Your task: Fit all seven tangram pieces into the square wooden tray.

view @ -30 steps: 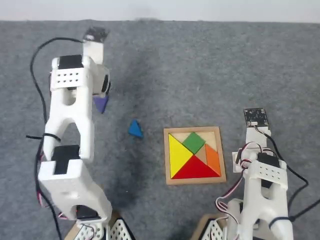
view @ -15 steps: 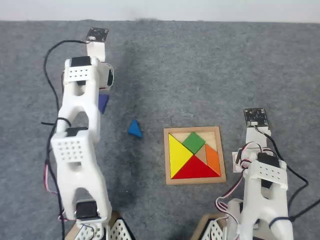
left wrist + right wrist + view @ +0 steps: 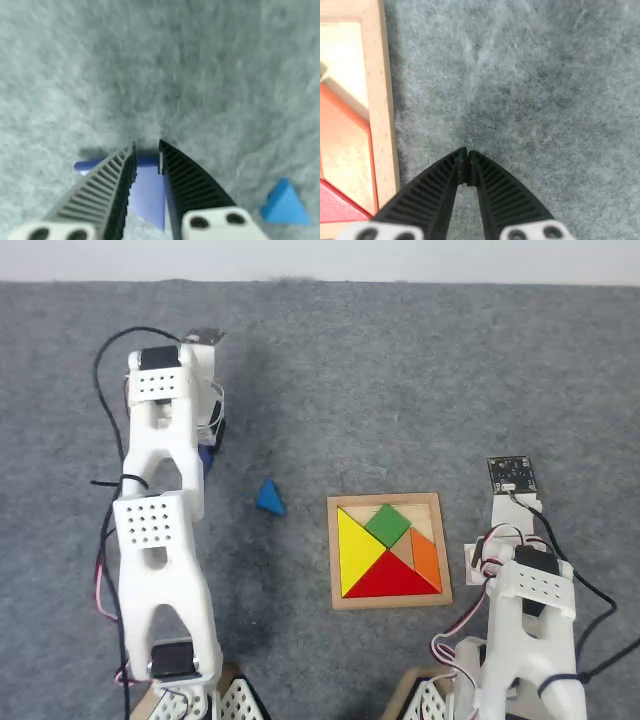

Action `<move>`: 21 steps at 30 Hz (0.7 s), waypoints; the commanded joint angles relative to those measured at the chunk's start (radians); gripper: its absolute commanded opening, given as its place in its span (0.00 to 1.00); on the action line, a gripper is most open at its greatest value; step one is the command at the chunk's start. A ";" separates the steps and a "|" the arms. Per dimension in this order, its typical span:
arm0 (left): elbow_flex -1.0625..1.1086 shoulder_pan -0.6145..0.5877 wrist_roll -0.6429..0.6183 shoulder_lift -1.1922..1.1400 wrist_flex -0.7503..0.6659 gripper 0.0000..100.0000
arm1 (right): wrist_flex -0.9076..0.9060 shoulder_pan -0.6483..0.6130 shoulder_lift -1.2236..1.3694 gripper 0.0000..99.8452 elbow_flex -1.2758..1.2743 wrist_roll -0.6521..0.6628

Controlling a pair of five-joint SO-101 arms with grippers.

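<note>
item: violet-blue flat wooden triangle piece (image 3: 147, 195), loose on the grey felt-covered desk (image 3: 420, 390), on the left arm's side and well apart from the square wooden tray (image 3: 333, 550). relation to left gripper (image 3: 146, 150): directly beneath it, its face seen through the gap; jaws narrowly apart, one to each side of that face, not clamped as far as can be judged. long axis: one long edge of the piece runs crosswise to the jaws and sticks out past one of them, so closing here would likely press along the length rather than across the short width; a wrist turn may be wanted. second loose item: small blue wooden triangle piece (image 3: 270, 498), on the desk between the violet-blue triangle and the tray. tray contents: yellow triangle (image 3: 356, 545), red triangle (image 3: 392, 579), green square (image 3: 388, 524), orange piece (image 3: 426, 558), all seated flat, with bare wood showing among them. right gripper (image 3: 466, 152): jaws together, holding nothing, over the felt just beside the tray's outer rim. nearer arm: left for both loose pieces, right for the tray. carry direction: toward the robot's right and nearer the arm bases.
</note>
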State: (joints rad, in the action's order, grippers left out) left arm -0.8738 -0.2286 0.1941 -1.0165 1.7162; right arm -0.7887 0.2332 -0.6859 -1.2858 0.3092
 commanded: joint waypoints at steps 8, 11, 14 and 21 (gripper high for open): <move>0.667 0.037 0.149 0.585 0.012 0.07 | 0.019 0.013 -0.004 0.01 0.011 -0.005; 0.819 0.032 0.195 0.810 -0.014 0.07 | 0.018 0.013 -0.004 0.01 0.011 -0.005; 0.955 -0.008 0.196 1.026 -0.107 0.07 | 0.018 0.013 -0.004 0.01 0.011 -0.005; 1.296 -0.086 0.181 1.115 -0.420 0.18 | 0.018 0.013 -0.004 0.01 0.011 -0.005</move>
State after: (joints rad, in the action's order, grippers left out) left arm 0.3399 -0.2931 0.3782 0.0621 1.4185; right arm -0.7887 0.2332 -0.6859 -1.2858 0.3092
